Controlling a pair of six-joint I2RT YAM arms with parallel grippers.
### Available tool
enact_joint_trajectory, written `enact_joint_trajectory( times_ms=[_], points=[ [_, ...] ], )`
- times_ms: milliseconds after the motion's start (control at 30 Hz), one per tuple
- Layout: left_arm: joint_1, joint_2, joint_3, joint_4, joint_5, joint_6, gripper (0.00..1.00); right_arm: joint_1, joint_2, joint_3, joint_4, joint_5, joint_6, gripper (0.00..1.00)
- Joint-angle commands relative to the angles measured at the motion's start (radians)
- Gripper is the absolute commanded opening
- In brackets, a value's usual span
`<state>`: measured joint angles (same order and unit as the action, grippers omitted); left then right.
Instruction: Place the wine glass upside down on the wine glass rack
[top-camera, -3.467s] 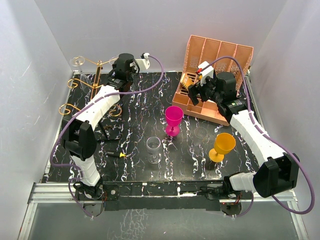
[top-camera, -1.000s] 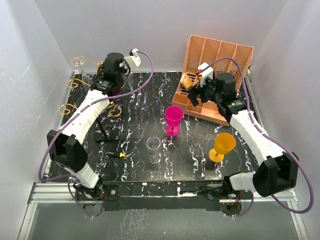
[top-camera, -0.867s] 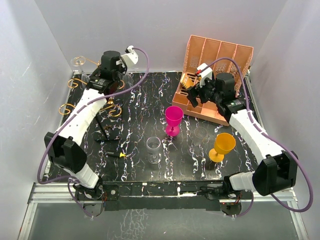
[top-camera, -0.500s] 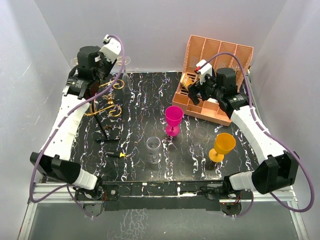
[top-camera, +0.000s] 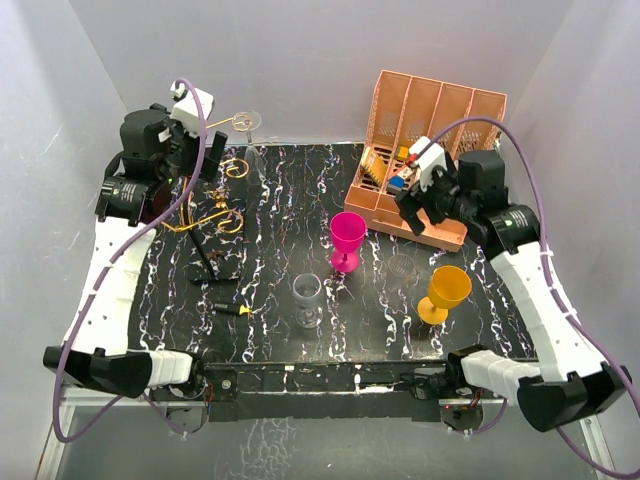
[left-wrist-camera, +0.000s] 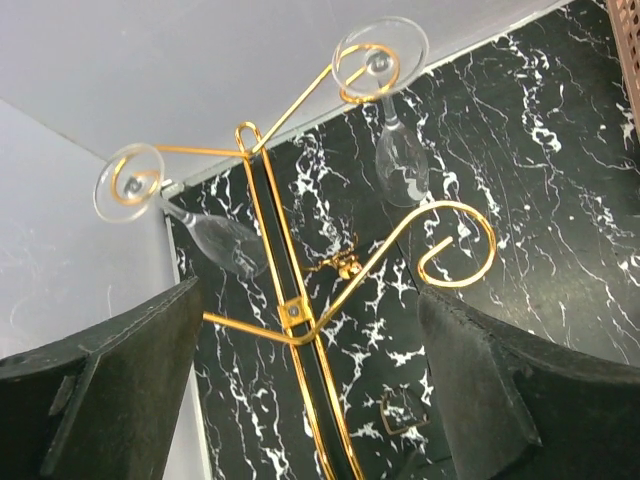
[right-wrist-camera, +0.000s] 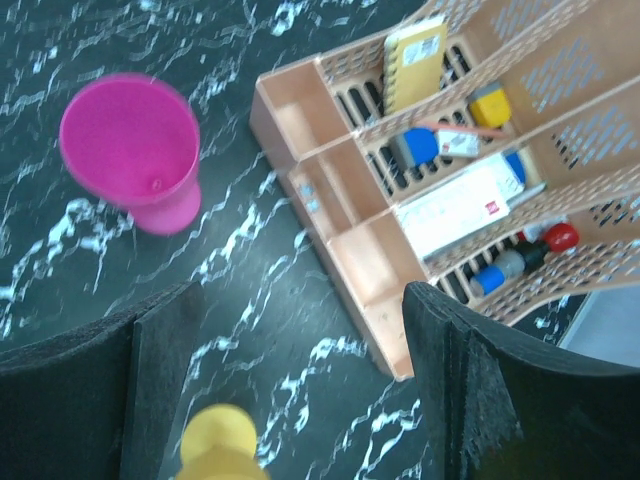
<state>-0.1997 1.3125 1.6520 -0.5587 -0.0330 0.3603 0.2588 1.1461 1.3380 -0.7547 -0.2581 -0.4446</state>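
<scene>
The gold wire wine glass rack stands at the table's back left, its scroll arms showing beside my left arm. Two clear wine glasses hang upside down on it: one from the upper right scroll, its foot visible from above, and another from the left scroll. My left gripper is open, above and in front of the rack, holding nothing. A third clear wine glass stands upright mid-table. My right gripper is open over the table beside the organiser.
A pink goblet and a yellow goblet stand on the table, with a faint clear glass between them. The salmon-pink organiser sits at the back right. A small black tool lies near the rack's black base.
My left gripper opened and drew back up and to the left, leaving a glass hanging on the rack's right scroll. My right arm shifted slightly to the right, staying by the organiser.
</scene>
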Motion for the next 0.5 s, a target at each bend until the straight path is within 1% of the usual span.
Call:
enact_joint_trajectory(
  times_ms=[0,200,300,467],
  points=[
    [0.029,-0.076,-0.048,0.003,0.042,-0.023,0.88,-0.008,-0.072,-0.040,-0.151,-0.020,-0.057,0.87],
    [0.058,-0.105,-0.077,0.014,0.081,-0.024,0.91,-0.014,-0.067,-0.019,-0.329,-0.167,-0.093,0.82],
    [0.060,-0.105,-0.086,0.017,0.087,-0.023,0.91,-0.014,-0.046,-0.019,-0.372,-0.185,-0.096,0.75],
    [0.060,-0.101,-0.089,0.024,0.087,-0.020,0.92,-0.009,-0.023,-0.027,-0.396,-0.187,-0.092,0.65]
  ],
)
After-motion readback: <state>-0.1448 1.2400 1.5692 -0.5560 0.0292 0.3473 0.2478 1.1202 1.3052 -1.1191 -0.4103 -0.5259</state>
